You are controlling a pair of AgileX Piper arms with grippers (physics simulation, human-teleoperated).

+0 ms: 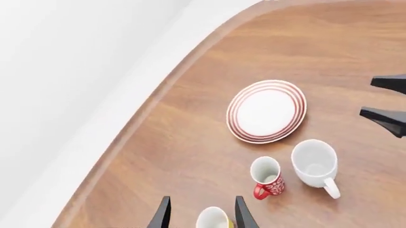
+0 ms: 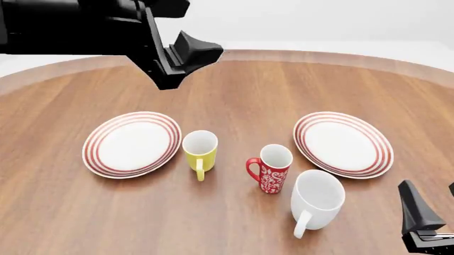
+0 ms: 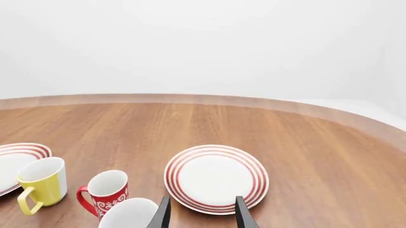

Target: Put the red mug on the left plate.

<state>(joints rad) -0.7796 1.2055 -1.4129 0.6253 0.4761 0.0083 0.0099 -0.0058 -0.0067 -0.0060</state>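
**Grippers apart and empty; red mug not yet approached**

Left gripper (image 2: 186,57) is seen high above the far-left part of the round brown wooden table (image 2: 234,85); in its own wrist view the fingers stand apart with nothing between them but the yellow mug far below. Right gripper (image 3: 201,211) is low at the near right edge, fingers likewise spread and holding nothing.

The tall slim red mug with white floral pattern (image 2: 272,169) stands upright near the table's middle, between the yellow mug (image 2: 200,151) on its left and the larger plain white mug (image 2: 316,198) just beside it at the near right. Its red loop handle points left, toward the yellow mug. The left plate, round and white with thin red rings at the rim (image 2: 97,142), lies bare beyond the yellow mug. A matching right plate (image 2: 376,151) lies to the right.

Handling is judged as follows: the mug looks like rigid glazed ceramic, so smooth and prone to slip, and being tall and narrow it is likely to tip if nudged. A hold across the upper body or over the rim wall is advised, clear of the handle. The white mug's closeness leaves little room on that side.
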